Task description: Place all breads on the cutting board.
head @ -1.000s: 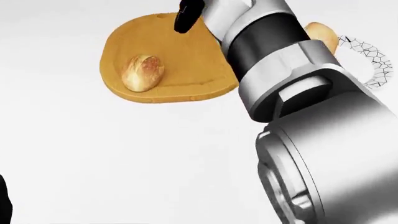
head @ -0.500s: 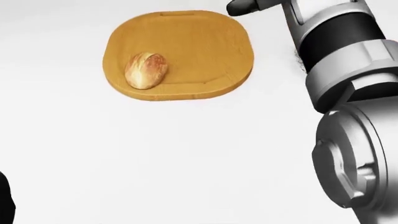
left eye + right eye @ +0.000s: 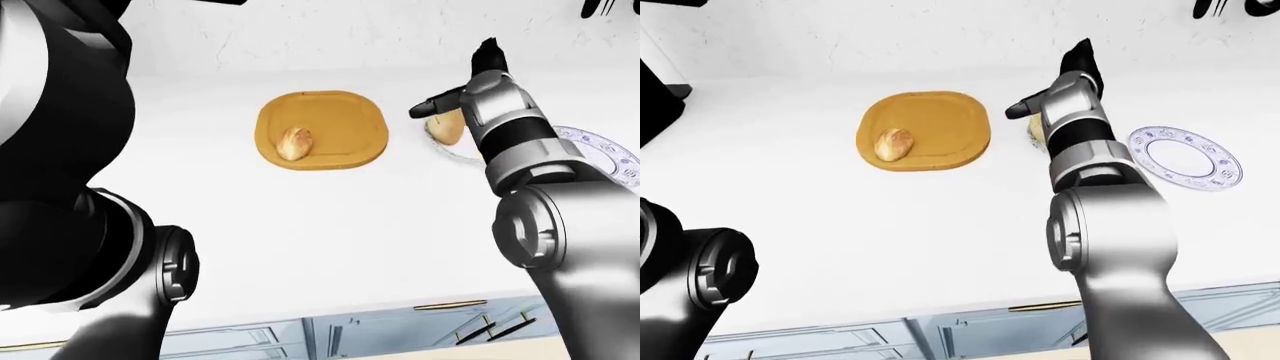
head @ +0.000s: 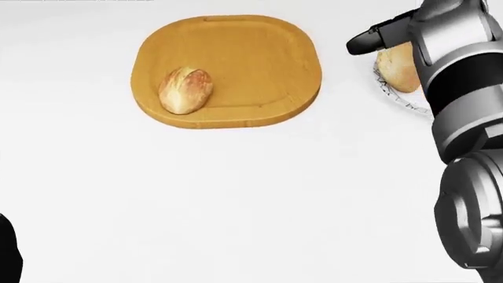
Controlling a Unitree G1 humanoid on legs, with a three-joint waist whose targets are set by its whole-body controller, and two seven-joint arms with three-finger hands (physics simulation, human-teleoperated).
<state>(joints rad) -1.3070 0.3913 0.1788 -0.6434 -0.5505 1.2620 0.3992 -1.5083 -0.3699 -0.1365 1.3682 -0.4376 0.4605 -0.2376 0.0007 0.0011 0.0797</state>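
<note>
1 bread roll [image 4: 186, 89] lies on the cutting board [image 4: 252, 53]. A 2nd bread [image 4: 397, 68] sits right of the board on a white patterned plate, just under the right hand's fingers [image 4: 370, 40], spread and empty above it.

Right arm stretched way out up the right side of the head view, silver forearm, black wrist band. Right hand [image 3: 470, 86] up at the end, fingers spread open: one dark finger [image 4: 370, 40] poking out toward the view's left, another sticking straight up in the eye views. Not gripping anything. Left arm [image 3: 70, 172] bent, filling the left-eye view's left side; left hand out of sight.
</note>
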